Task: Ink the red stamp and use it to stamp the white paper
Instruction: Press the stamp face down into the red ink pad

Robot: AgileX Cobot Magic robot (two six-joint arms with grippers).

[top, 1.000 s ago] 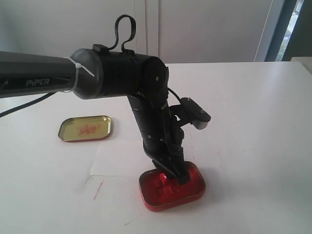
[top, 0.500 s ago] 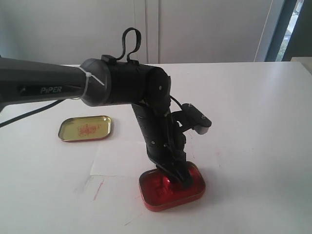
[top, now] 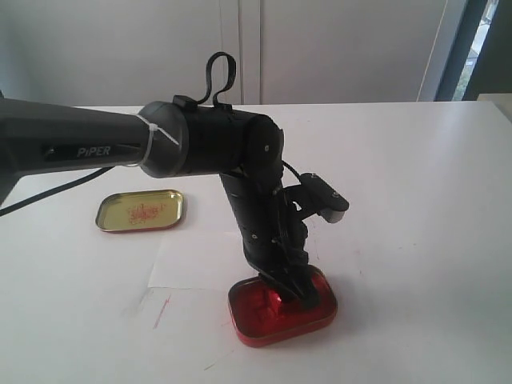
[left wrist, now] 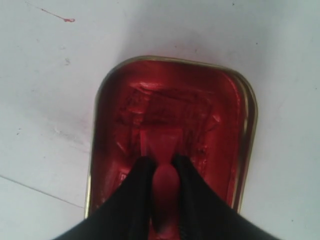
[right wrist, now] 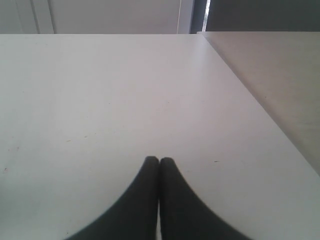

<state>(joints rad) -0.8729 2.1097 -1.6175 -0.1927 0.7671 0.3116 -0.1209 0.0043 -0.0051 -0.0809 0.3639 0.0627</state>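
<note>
My left gripper (top: 301, 293) reaches steeply down into the red ink tin (top: 254, 324) near the table's front. In the left wrist view the left gripper (left wrist: 161, 161) is shut on the knob of the red stamp (left wrist: 165, 187). The stamp's rectangular base lies down on the ink pad of the tin (left wrist: 225, 115). Just left of the tin and behind it lies the white paper (top: 196, 260), whose edge also shows in the wrist view beside the tin as white paper (left wrist: 30, 215). Over bare tabletop my right gripper (right wrist: 159, 161) is shut with nothing in it. It is out of the exterior view.
A gold-coloured tin lid (top: 141, 210) lies at the left, beyond the paper. Red ink smears (top: 162, 310) mark the table left of the tin. The table's right edge (right wrist: 250, 95) runs near the right gripper, with another surface beyond it.
The left arm has pushed a little further right and its wrist has swung slightly. The gripper has stayed down in the ink tin, still shut on the stamp.
</note>
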